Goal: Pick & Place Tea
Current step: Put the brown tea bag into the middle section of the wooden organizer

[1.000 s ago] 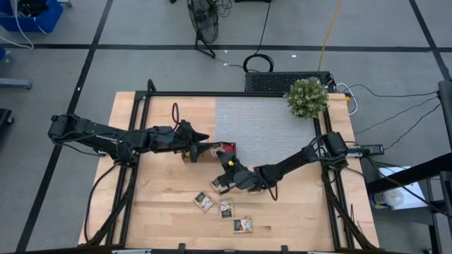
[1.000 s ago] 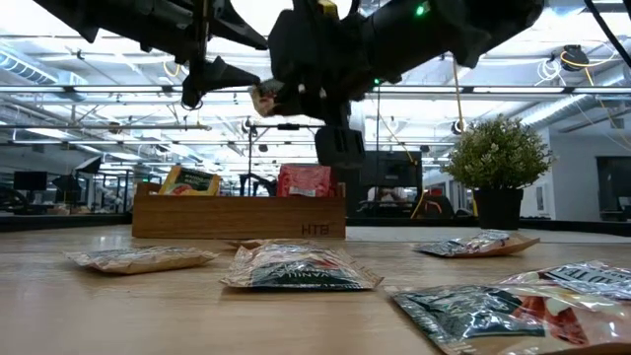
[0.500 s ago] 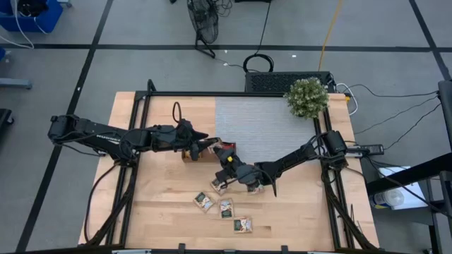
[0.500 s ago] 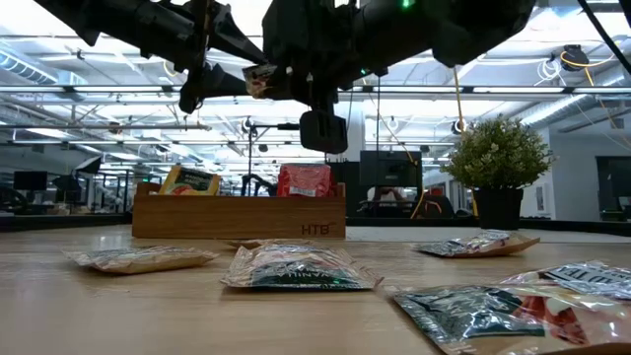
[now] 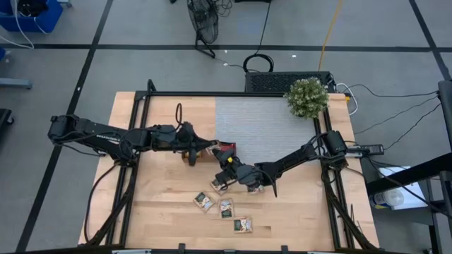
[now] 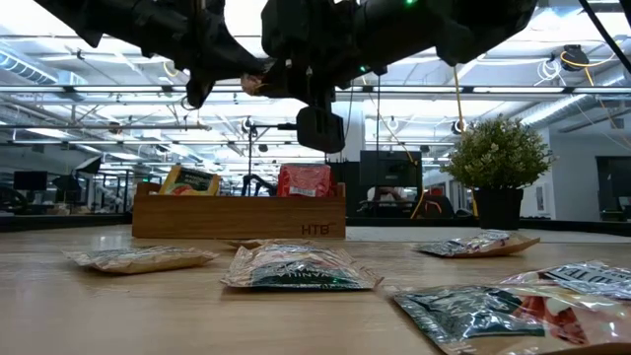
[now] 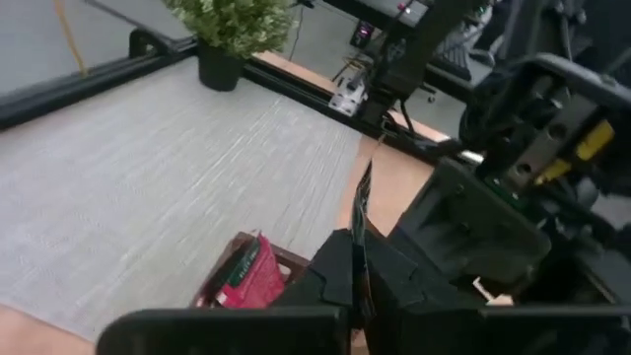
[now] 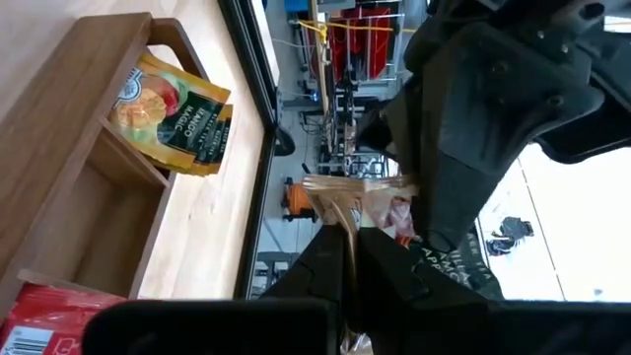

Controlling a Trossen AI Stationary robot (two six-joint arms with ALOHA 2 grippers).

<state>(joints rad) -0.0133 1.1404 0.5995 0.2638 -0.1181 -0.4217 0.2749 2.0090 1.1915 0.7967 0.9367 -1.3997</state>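
A pale tea sachet (image 6: 258, 83) hangs in the air above the wooden tray (image 6: 237, 219), and both grippers are shut on it. My left gripper (image 5: 205, 147) reaches it from the table's left, my right gripper (image 5: 223, 159) from the right. The tray holds an orange sachet (image 8: 173, 108) standing in one end compartment and a red sachet (image 7: 246, 281) in the other. Several more sachets (image 5: 224, 204) lie flat on the wooden table nearer the front. My left gripper pinches the sachet between its two fingers (image 7: 330, 281), at one edge (image 7: 361, 232), coming nearly level from the table's left. The sachet shows edge-on and upright, lifted clear above the tray. My right gripper pinches the sachet's opposite edge (image 8: 347, 219) between its two fingers (image 8: 320, 261), coming level from the table's right. The sachet stands out beyond the fingertips, crumpled, clear of the tray and table.
A grey mat (image 5: 265, 127) covers the table's far middle, with a potted plant (image 5: 306, 97) at its far right corner. Black frame rails (image 5: 134, 169) run along both sides of the table. Loose sachets (image 6: 301, 268) lie in front of the tray.
My left gripper has shut its fingers on the sachet that my right gripper holds, and its wrist has rolled a little. The right gripper has risen slightly with the sachet and then kept still.
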